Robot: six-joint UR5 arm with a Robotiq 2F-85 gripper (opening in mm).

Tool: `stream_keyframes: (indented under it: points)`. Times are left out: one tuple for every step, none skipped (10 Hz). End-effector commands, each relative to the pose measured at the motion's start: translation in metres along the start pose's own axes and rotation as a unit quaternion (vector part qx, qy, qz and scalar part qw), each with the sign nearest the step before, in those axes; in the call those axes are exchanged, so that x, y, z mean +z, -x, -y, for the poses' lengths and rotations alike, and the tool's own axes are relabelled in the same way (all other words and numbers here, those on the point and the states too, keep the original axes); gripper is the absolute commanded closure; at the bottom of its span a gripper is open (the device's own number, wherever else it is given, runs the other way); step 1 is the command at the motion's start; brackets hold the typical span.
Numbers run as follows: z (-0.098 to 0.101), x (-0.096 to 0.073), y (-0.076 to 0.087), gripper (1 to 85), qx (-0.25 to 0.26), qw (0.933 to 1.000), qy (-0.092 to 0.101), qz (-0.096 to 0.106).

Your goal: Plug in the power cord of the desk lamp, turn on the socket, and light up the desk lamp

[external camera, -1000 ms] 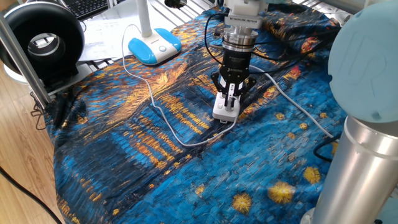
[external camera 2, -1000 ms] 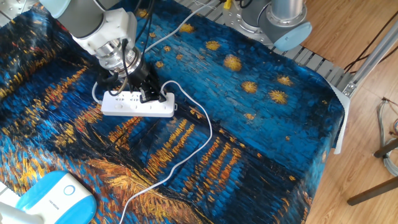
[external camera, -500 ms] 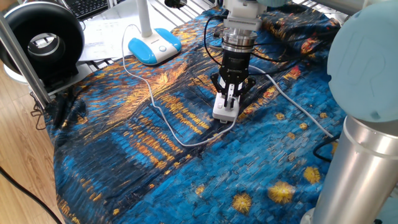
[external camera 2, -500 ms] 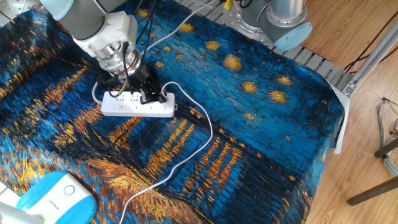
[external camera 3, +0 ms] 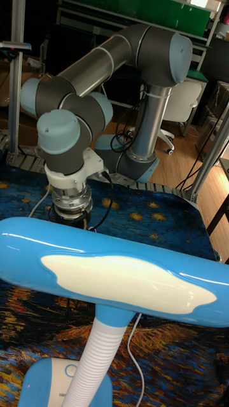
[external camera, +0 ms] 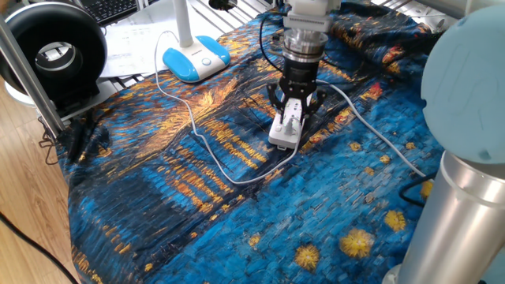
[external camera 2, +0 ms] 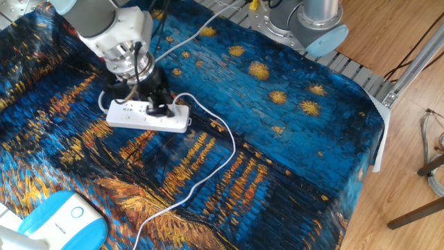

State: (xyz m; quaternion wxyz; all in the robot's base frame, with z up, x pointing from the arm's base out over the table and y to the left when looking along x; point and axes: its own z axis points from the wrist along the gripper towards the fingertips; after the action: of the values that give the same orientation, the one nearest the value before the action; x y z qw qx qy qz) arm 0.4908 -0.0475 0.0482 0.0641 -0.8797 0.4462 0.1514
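The socket [external camera: 285, 132] [external camera 2: 144, 117], a white power strip, lies on the blue patterned cloth. My gripper [external camera: 293, 109] [external camera 2: 157, 105] stands straight down over it, its black fingers open over the small white plug of the power cord [external camera: 207, 151] [external camera 2: 220, 144]. The plug sits on the strip's top near one end. From there the thin cord loops across the cloth to the desk lamp base [external camera: 196, 58] [external camera 2: 58, 219]. In the tall fixed view the lamp's blue-and-white head [external camera 3: 114, 272] fills the foreground and hides the gripper. The head looks unlit.
A black ring-shaped device [external camera: 55, 52] stands at the table's far left corner beside a metal post [external camera: 30, 71]. The strip's thick white cable [external camera: 377, 136] runs off toward the arm's base [external camera 2: 305, 26]. Papers and a keyboard lie behind the lamp.
The gripper has shifted only slightly along the table, away from the camera in one fixed view and leftward in the other. The power strip has slid the same way with it.
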Motion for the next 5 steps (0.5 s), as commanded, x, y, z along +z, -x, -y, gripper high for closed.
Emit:
stream_keyframes:
  points:
    - [0.013, -0.022, 0.016, 25.7, 0.019, 0.9995, -0.022, 0.013]
    - [0.012, -0.026, 0.021, 25.7, 0.025, 0.9994, -0.017, 0.016]
    - [0.014, -0.031, 0.020, 26.0, 0.035, 0.9993, -0.013, 0.003]
    - [0.020, -0.039, 0.018, 27.3, 0.052, 0.9984, -0.013, -0.018]
    - [0.022, -0.045, 0.016, 29.7, 0.072, 0.9966, -0.012, -0.037]
